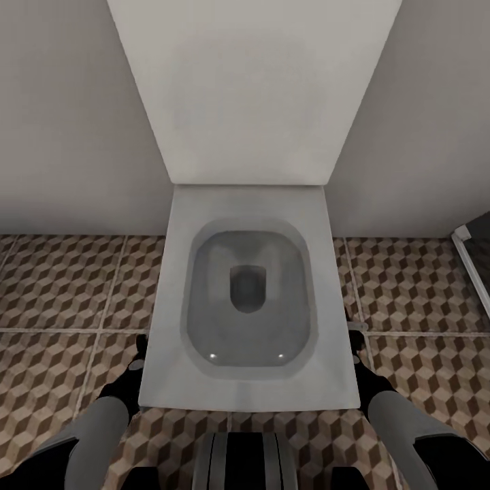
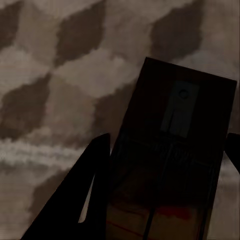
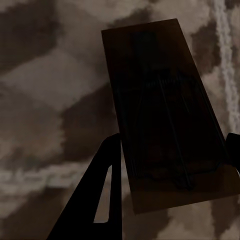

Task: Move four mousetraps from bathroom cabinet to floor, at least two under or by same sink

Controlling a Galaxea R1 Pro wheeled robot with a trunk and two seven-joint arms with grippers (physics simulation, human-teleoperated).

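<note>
Facing a white toilet (image 1: 248, 299) on the bathroom floor (image 1: 61, 286); left pincer (image 2: 165, 175) grasping one mousetrap (image 2: 175, 150); right pincer (image 3: 172, 165) clenched on another mousetrap (image 3: 160, 100).

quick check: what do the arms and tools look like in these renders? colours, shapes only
In the head view, both forearms are smooth light grey cylinders, the left arm and right arm, each ending in black wrist hardware. The left tool and right tool have flat, matte black, wedge-shaped fingers, each with a narrow slot cut through. No cables or markings are visible.
</note>
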